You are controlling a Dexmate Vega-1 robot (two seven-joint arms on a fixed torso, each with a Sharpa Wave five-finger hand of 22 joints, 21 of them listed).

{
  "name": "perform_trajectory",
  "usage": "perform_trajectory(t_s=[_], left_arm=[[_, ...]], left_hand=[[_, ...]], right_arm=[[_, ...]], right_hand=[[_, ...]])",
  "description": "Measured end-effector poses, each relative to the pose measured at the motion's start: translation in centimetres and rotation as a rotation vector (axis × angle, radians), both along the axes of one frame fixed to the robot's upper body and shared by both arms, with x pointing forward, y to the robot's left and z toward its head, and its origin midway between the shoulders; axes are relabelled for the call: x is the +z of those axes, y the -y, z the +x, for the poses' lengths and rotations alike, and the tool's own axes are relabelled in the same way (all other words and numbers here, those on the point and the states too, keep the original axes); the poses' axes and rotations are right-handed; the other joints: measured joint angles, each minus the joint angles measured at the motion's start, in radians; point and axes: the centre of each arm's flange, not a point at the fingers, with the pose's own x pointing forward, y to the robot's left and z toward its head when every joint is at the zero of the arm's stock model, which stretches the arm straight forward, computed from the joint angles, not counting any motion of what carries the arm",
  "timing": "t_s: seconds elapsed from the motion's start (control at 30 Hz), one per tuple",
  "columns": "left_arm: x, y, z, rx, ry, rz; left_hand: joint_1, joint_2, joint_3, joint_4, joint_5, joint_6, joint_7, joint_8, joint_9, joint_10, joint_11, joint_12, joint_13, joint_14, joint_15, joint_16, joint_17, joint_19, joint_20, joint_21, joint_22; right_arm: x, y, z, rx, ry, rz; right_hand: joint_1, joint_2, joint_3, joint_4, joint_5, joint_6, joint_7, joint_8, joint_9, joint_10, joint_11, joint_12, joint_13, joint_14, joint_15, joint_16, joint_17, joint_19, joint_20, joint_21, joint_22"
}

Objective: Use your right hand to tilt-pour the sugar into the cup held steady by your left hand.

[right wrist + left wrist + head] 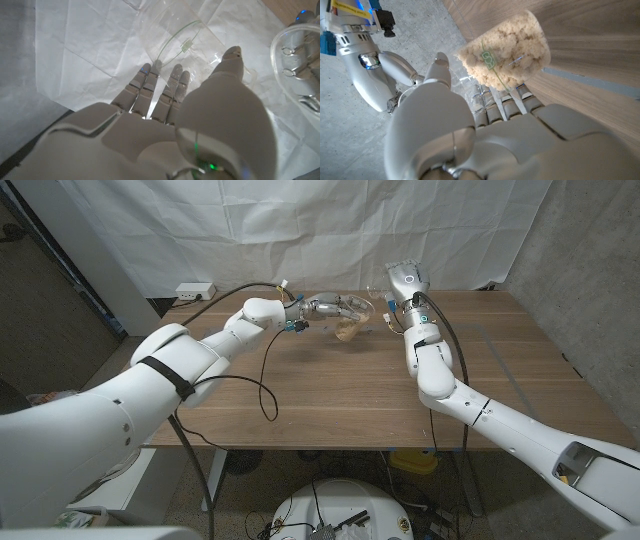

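**At the far table edge: sugar in the left cup, right cup looks empty**

Between the right hand's point(200, 120) thumb and fingers point(150, 90) sits a clear plastic cup point(177, 37), wrapped around its side wall and tipped, with its mouth turned away from the palm. Seen from the right wrist, nothing shows inside it, so the pour looks done or nearly done. Just beside it, toward the robot's left, the left hand point(485, 125) clamps a second clear cup point(507, 50) around its upper wall; clumpy pale-brown sugar point(520, 40) fills that one. From the head view both cups meet over the table point(330, 390), rims near each other or touching; which, I cannot tell.

Both cups are thin, light and likely to flex, so a hard squeeze would buckle the wall and a loose one would let smooth plastic slip. Mid-wall, with thumb opposite fingers, is the sensible hold, as the right hand has it. The sugar is lumpy rather than free-running, so it probably falls in chunks and may jolt the light receiving cup; the left hand's grip high on the wall helps steady it.
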Motion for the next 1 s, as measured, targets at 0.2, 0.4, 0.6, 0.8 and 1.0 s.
perform_trajectory(t_s=[0.2, 0.4, 0.6, 0.8, 1.0], left_arm=[[-0.4, -0.6, -0.1, -0.004, 0.023, -0.049], [-1.1, -1.2, -0.3, -0.003, 0.053, -0.117], [-2.3, -2.1, -0.5, 0.008, 0.085, -0.203], [-3.5, -3.1, -0.8, 0.050, 0.122, -0.305], [-4.9, -3.5, -1.2, 0.091, 0.122, -0.398]], left_hand=[[0.000, 0.000, 0.000, 0.000, 0.000, 0.000, 0.000, 0.004, 0.000, 0.000, 0.000, 0.000, 0.002, 0.000, 0.000, 0.000, 0.000, 0.000, 0.000, 0.000, 0.000], [0.000, 0.000, 0.000, 0.000, 0.000, 0.000, 0.000, 0.004, -0.001, -0.004, -0.004, -0.004, 0.002, 0.000, 0.000, 0.000, 0.000, 0.000, 0.000, 0.000, 0.000], [0.000, 0.000, 0.000, 0.000, 0.000, -0.002, -0.002, 0.004, -0.003, -0.008, -0.008, -0.009, 0.002, 0.000, 0.000, 0.000, 0.000, -0.004, 0.004, 0.000, 0.000], [0.000, 0.000, 0.000, 0.000, 0.000, -0.007, -0.007, 0.001, -0.005, -0.010, -0.009, -0.009, 0.002, 0.000, 0.000, 0.000, 0.002, -0.009, 0.009, 0.000, 0.000], [0.000, 0.000, 0.000, 0.000, 0.000, -0.007, -0.007, 0.000, -0.006, -0.007, -0.012, -0.009, 0.002, 0.000, 0.000, 0.000, 0.003, -0.009, 0.009, 0.000, 0.000]], right_arm=[[0.1, 1.0, 0.2, 0.096, -0.031, 0.157], [-0.7, 1.9, 0.9, 0.195, -0.092, 0.312], [-2.1, 2.5, 1.8, 0.327, -0.177, 0.493], [-3.0, 2.9, 2.3, 0.419, -0.219, 0.618], [-4.0, 3.0, 2.6, 0.513, -0.247, 0.735]], right_hand=[[0.000, 0.000, -0.003, 0.003, -0.001, 0.006, 0.006, -0.002, 0.000, 0.004, 0.021, 0.000, 0.001, 0.000, 0.000, 0.000, 0.000, 0.000, 0.000, 0.000, 0.000], [-0.001, 0.001, -0.003, 0.003, -0.001, 0.011, 0.011, -0.005, 0.000, 0.005, 0.031, 0.000, 0.004, 0.000, 0.000, 0.000, 0.005, 0.000, 0.000, 0.000, 0.000], [-0.001, 0.002, -0.003, 0.003, -0.001, 0.016, 0.016, -0.007, -0.001, 0.002, 0.041, -0.005, 0.007, 0.000, 0.000, 0.000, 0.011, 0.000, 0.000, 0.000, 0.000], [-0.002, 0.002, -0.007, 0.007, -0.003, 0.016, 0.016, -0.008, -0.001, -0.002, 0.048, -0.005, 0.007, 0.000, 0.000, 0.000, 0.015, 0.000, 0.000, 0.000, 0.002], [-0.002, 0.002, -0.007, 0.007, -0.004, 0.016, 0.016, -0.011, -0.001, -0.004, 0.061, -0.009, 0.010, 0.000, 0.000, 0.005, 0.022, 0.000, 0.000, 0.000, 0.002]])
